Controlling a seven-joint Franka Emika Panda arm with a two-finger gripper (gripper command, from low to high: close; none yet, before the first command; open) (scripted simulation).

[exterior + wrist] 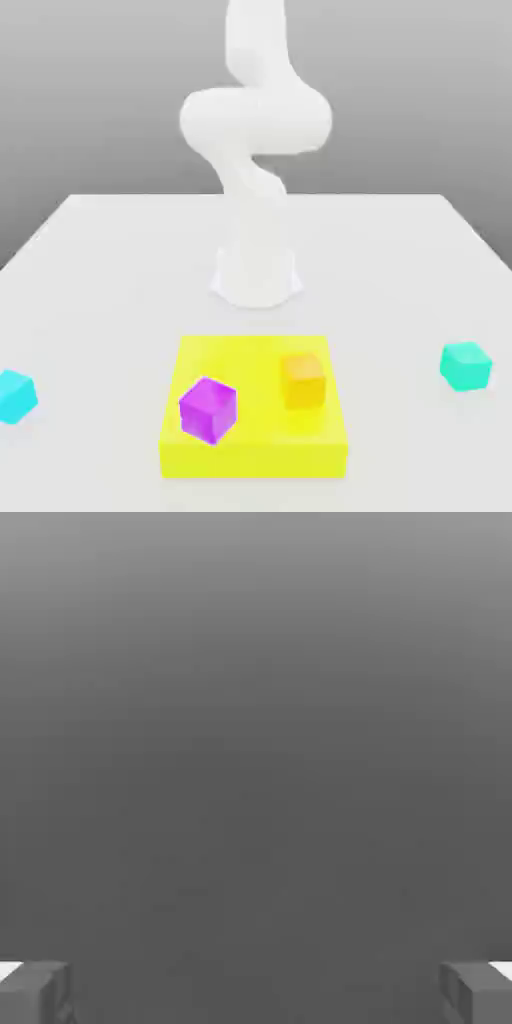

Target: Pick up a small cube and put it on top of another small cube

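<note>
At four o'clock in exterior view, green cube (466, 367): approach from above, square to faces
Tool (256, 994): released, spread wide

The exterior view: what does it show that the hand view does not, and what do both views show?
Exterior view: the purple cube and orange cube on the yellow block, sky-cyan cube, turquoise cube and white arm.
Hand view: the open gripper's two fingers.
Both: a plain grey background.
</note>
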